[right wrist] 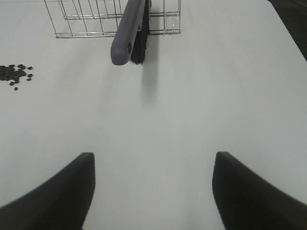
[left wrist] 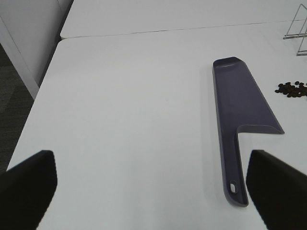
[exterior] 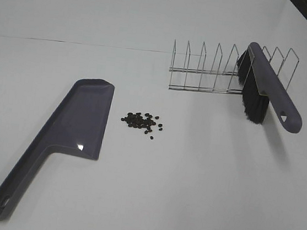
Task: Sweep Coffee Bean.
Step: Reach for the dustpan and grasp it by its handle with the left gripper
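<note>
the coffee beans (exterior: 141, 122) lie in a loose little pile on the white counter (exterior: 199, 198), just beside the open lip of the grey-purple dustpan (exterior: 65, 133). the dustpan lies flat with its long handle running back toward the left arm's side, likely so that arm can take it without reaching across. the brush (exterior: 265, 86) leans in the wire rack (exterior: 208, 71), well apart from the beans. its bristles point down and its handle end juts out toward the right arm, an easy end to grab. the left gripper (left wrist: 151, 160) hangs above the counter with its jaws spread wide and nothing between them, the dustpan's handle well below. the right gripper (right wrist: 153, 155) is also parted and empty, facing the brush handle from a distance. neither tool is picked up yet, so the sweep has not begun.
</note>
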### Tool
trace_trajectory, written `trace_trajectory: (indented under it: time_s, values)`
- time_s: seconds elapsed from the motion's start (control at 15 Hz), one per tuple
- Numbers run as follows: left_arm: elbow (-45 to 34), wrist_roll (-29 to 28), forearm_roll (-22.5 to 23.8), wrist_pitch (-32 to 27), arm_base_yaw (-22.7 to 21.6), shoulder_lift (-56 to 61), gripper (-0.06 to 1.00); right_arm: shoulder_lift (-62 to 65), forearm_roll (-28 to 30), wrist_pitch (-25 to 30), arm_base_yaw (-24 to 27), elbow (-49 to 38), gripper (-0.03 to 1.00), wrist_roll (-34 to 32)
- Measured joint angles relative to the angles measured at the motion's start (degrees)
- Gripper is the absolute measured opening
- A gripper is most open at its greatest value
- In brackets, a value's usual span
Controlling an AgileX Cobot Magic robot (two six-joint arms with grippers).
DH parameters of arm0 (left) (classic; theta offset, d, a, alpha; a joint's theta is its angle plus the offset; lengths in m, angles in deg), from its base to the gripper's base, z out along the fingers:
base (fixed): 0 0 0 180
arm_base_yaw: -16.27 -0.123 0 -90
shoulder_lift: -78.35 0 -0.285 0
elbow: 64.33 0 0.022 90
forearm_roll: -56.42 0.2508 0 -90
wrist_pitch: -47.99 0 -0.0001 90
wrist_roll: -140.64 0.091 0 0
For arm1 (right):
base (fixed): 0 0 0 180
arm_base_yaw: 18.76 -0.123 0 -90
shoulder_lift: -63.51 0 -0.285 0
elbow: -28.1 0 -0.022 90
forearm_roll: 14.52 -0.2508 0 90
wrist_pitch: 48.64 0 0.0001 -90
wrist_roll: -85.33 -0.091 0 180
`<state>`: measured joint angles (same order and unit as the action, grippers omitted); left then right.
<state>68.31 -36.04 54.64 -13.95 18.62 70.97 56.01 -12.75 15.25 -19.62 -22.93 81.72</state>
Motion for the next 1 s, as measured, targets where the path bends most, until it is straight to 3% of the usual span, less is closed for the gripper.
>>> trace_trajectory:
  time_s: [1.0]
  values:
    - [0.00,0.00,0.86,0.00,0.00,0.00,0.99,0.00,0.00,0.00,0.00,0.00,0.60,0.00]
